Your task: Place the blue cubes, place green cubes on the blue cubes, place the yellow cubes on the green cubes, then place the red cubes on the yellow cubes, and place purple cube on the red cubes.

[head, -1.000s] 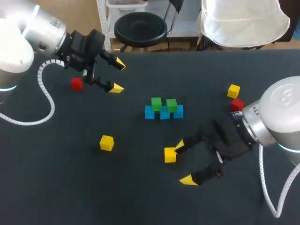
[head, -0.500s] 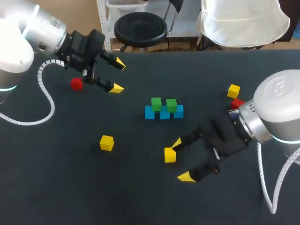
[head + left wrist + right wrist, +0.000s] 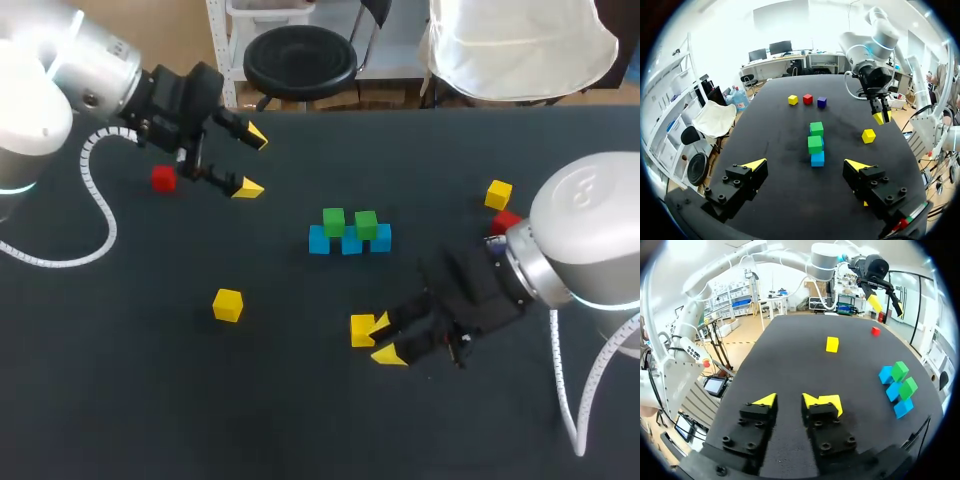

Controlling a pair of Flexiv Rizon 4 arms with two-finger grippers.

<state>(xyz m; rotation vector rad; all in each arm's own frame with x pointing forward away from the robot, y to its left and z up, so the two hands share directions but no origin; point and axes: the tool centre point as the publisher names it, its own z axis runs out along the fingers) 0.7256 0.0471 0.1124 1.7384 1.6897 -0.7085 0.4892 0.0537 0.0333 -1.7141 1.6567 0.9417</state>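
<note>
Your right arm (image 3: 585,245) hid half the red cube (image 3: 506,221), and your right hand (image 3: 787,400) blocked part of the yellow cube (image 3: 834,402).

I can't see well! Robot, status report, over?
Left pincer open, empty. Right pincer only partly open, yellow cube beside it, not gripped. Nothing blocking it.

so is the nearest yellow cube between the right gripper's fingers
No, the yellow cube lies beside the right gripper, outside one finger, and the gap between its fingers is empty.
</note>
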